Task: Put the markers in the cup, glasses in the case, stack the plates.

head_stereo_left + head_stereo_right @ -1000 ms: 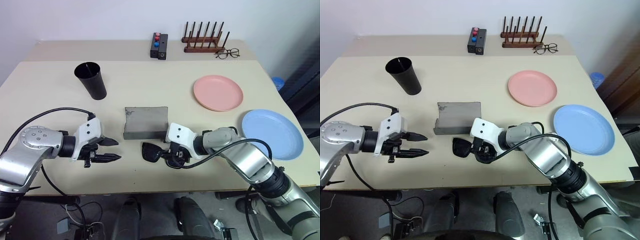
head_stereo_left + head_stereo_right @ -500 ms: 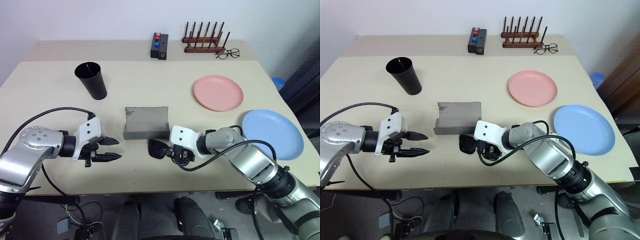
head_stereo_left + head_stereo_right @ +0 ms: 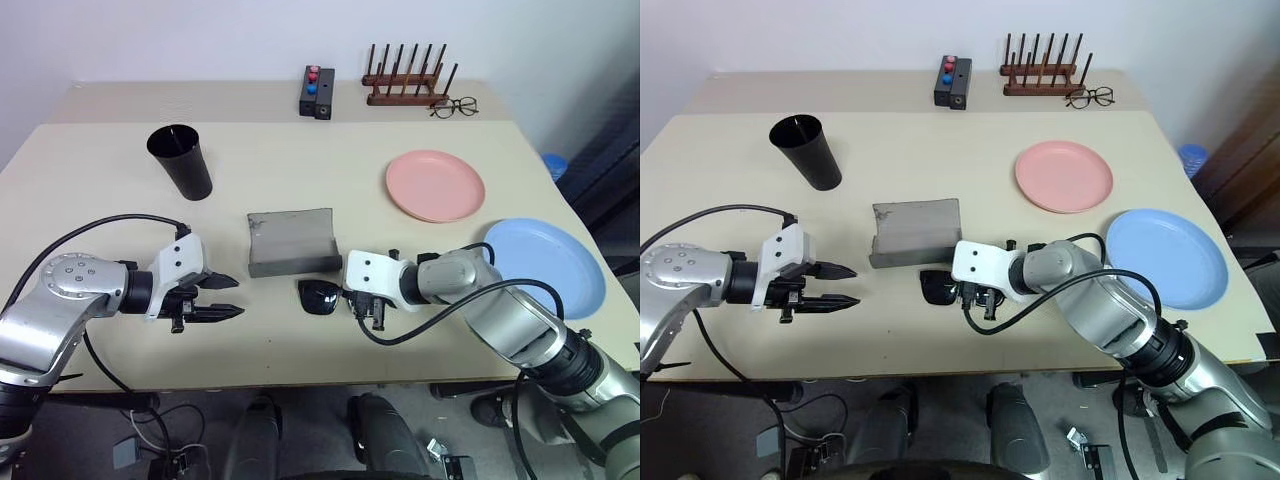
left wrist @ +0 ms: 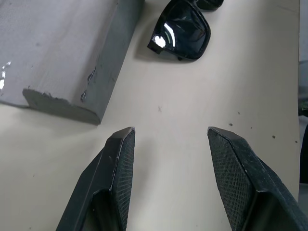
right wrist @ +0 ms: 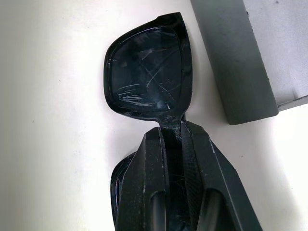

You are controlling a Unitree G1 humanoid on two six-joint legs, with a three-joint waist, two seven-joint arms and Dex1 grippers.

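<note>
- The glasses (image 3: 320, 296) lie on the counter (image 3: 300, 180) just in front of the case (image 3: 291, 240), not yet inside; your right gripper (image 5: 174, 137) has its fingers pinched tight on the bridge between the lenses.
- The case stands open and looks empty, so this step is in hand, not done.
- Your left gripper (image 4: 168, 144) hovers beside the case, fingers about half apart, gripping nothing.
- The cup (image 3: 181, 160) stands upright at the far left; I can't see any markers, in it or on the counter.
- The pink plate (image 3: 436, 185) and blue plate (image 3: 546, 266) lie side by side on the right, unstacked.
</note>
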